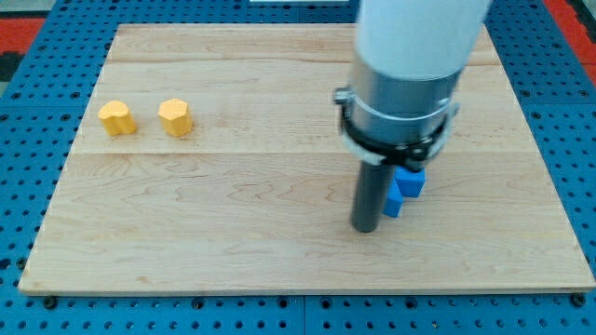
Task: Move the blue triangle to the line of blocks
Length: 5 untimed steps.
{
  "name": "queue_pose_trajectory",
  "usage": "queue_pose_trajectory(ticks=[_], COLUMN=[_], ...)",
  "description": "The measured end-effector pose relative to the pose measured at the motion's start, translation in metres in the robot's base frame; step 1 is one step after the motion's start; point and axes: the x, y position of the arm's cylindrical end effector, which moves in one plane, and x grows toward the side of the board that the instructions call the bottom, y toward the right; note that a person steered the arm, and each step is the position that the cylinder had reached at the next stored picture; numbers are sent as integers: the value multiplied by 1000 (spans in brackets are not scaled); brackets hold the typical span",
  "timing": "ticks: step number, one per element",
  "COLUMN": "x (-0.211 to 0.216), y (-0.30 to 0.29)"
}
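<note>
Wooden board (279, 251) fills most of the frame, resting on a blue pegboard (19, 186). The arm's white and grey housing (410, 65) comes down from the upper right.

No jaws on this rig to report as apart or together; it ends in a plain rod. My tip (365, 229) sits right of centre, low on the board, touching or just beside the left edge of the blue triangle (395, 199).

A second blue block (411, 180), shape unclear, sits just above and right of the triangle, partly hidden by the housing.

Two yellow blocks (117, 118) and (175, 118) form a short row at the upper left, well apart from the triangle.

Step in hand, my judgement: approach and repositioning, transport not started. Next move calls for bringing the tip round to the triangle's right side, then a long push toward the upper left.

No brands, labels or writing legible.
</note>
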Motion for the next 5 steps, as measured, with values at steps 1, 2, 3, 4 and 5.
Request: queue_pose_trajectory(ticks=[1,2,3,4,5], x=[-18,-37,-36,-26,-7], y=[-29,-19,3,27,47])
